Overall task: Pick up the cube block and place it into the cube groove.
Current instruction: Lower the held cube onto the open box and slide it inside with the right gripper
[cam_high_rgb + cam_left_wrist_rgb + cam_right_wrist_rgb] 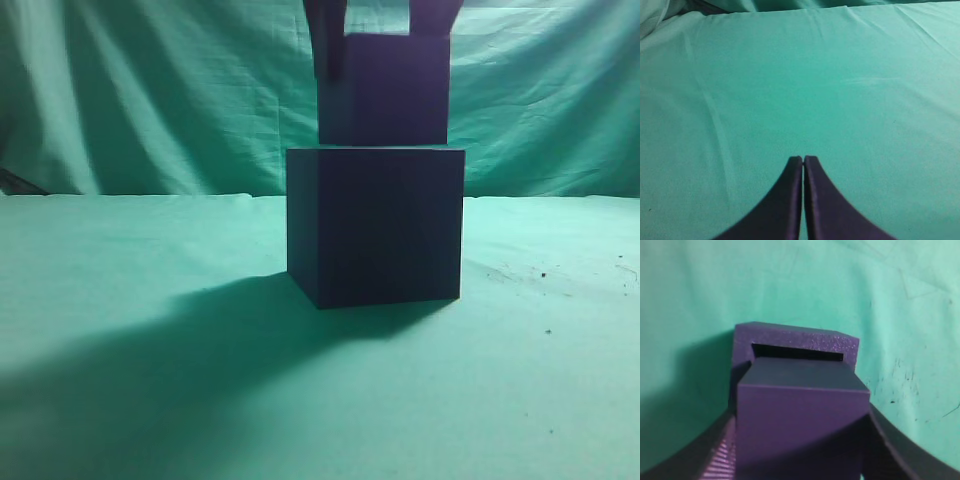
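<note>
The purple cube block (385, 95) hangs just above the top of the large dark navy box (375, 225) that has the cube groove. My right gripper (378, 40) is shut on the block from above. In the right wrist view the block (800, 425) fills the space between my fingers, and the box rim (797, 337) with a dark slit of its opening shows right beyond it. My left gripper (803, 160) is shut and empty over bare green cloth, away from both objects.
A green cloth (130, 300) covers the table and a green curtain (150, 90) hangs behind. The box casts a dark shadow (150, 370) to the front left. Small dark specks (545, 275) lie on the cloth to the right.
</note>
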Robot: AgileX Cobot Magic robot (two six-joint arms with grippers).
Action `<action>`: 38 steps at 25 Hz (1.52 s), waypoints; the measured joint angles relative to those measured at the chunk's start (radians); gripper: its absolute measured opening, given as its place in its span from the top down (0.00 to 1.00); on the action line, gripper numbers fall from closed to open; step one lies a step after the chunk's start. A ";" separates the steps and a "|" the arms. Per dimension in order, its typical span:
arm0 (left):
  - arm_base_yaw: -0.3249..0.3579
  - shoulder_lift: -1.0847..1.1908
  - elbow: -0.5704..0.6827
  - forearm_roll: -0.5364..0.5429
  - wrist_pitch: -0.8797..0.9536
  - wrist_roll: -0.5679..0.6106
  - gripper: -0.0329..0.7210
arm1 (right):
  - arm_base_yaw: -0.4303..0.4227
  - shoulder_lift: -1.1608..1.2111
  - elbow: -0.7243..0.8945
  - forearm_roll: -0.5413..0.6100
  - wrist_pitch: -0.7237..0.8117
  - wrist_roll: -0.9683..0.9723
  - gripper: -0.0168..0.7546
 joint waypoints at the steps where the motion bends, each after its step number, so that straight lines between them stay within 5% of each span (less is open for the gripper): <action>1: 0.000 0.000 0.000 0.000 0.000 0.000 0.96 | 0.000 0.008 -0.002 0.000 0.003 0.002 0.44; 27: 0.000 0.000 0.000 0.000 0.000 0.000 0.96 | 0.000 0.026 -0.007 0.020 -0.017 0.030 0.44; 31: 0.000 0.000 0.000 0.000 0.000 0.000 0.96 | 0.000 0.034 -0.007 0.026 -0.013 0.030 0.25; 38: 0.000 0.000 0.000 0.000 0.000 0.000 0.96 | 0.000 0.034 -0.019 0.028 0.011 0.030 0.26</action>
